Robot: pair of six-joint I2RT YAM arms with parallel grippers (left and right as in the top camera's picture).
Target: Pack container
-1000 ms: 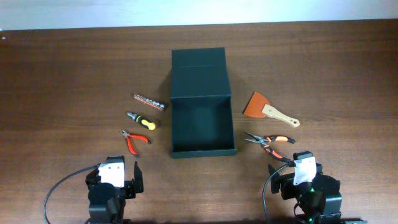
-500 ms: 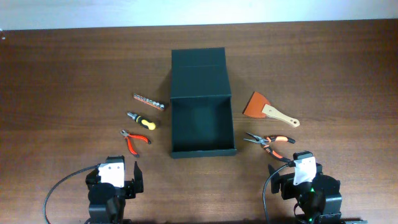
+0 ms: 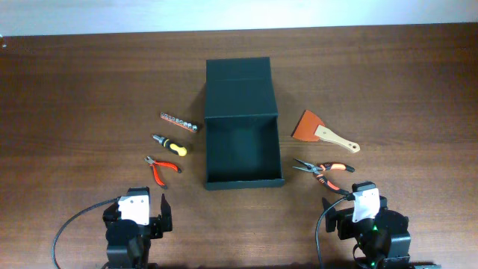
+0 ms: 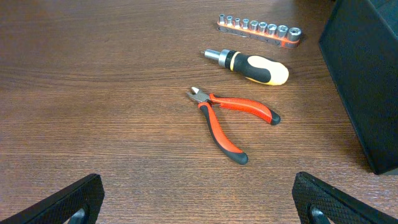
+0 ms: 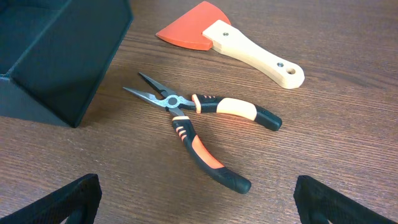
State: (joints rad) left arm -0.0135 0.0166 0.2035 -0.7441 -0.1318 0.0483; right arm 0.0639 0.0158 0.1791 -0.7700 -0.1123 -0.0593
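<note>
The dark green container (image 3: 241, 142) stands open at mid table, its flap lid folded back; its wall shows in the left wrist view (image 4: 367, 74) and the right wrist view (image 5: 56, 56). Left of it lie a socket rail (image 3: 180, 122), a yellow-black screwdriver (image 3: 170, 144) and red cutters (image 3: 161, 169). Right of it lie an orange scraper (image 3: 323, 131) and orange-black needle-nose pliers (image 3: 324, 172). My left gripper (image 4: 199, 205) is open and empty, just short of the red cutters (image 4: 227, 118). My right gripper (image 5: 199, 205) is open and empty, just short of the pliers (image 5: 199, 127).
Brown wooden table (image 3: 89, 90) all round. The scraper with its wooden handle (image 5: 249, 53) lies beyond the pliers. The screwdriver (image 4: 252, 65) and socket rail (image 4: 260, 28) lie beyond the cutters. Both arms sit at the near edge.
</note>
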